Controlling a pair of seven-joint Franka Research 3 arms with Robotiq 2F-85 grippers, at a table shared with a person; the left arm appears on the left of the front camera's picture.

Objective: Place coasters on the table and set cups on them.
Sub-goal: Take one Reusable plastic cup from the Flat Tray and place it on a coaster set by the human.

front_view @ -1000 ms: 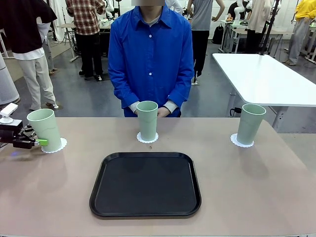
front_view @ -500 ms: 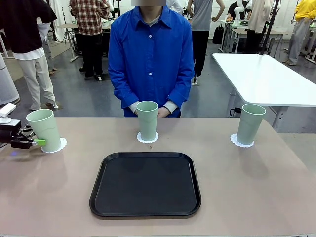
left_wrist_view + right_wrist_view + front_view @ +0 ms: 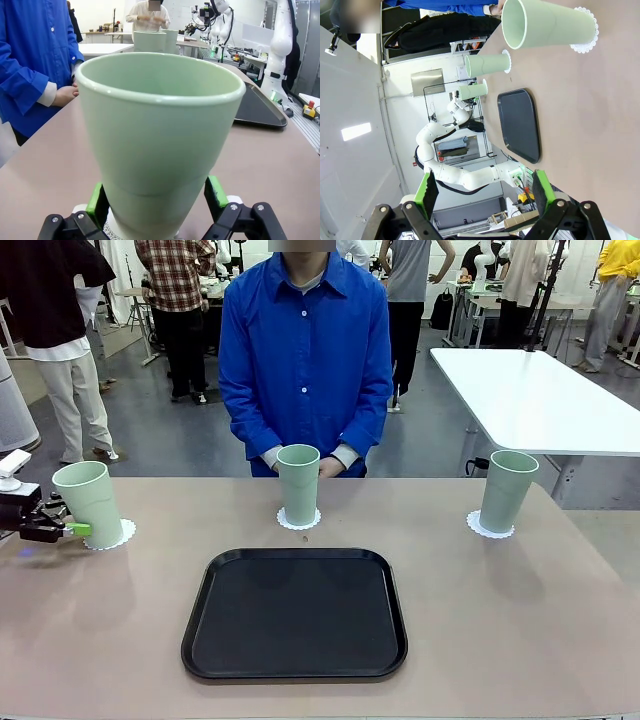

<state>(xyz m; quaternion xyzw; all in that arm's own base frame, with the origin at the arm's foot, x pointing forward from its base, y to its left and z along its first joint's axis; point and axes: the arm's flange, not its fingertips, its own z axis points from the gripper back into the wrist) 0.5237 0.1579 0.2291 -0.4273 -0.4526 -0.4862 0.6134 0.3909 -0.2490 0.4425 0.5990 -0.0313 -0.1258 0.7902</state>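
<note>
Cups: 3 pale mint-green tumblers stand upright along the table's (image 3: 120,640) far edge, each on its own coaster.
Left cup (image 3: 88,502): near the far left corner, on a lacy white coaster (image 3: 122,533) whose rim shows on its right side.
Middle cup (image 3: 298,484): at the middle of the far edge, on a coaster (image 3: 299,523), just in front of the person's hands (image 3: 331,466).
Right cup (image 3: 508,490): near the far right corner, on a coaster (image 3: 487,531).
Left gripper (image 3: 62,528): at the table's left edge, jaws wide around the base of the left cup; in the wrist view a green pad (image 3: 96,201) sits on either side of the cup (image 3: 159,145) (contact cannot be told).
Right gripper (image 3: 481,192): jaws spread wide with nothing between them, above bare tabletop (image 3: 590,130), well apart from the nearest cup (image 3: 547,23).
Tray (image 3: 295,612): black, rectangular, bare, lying near the table's near edge at the middle.
Person (image 3: 305,360): blue shirt, standing at the far edge.
</note>
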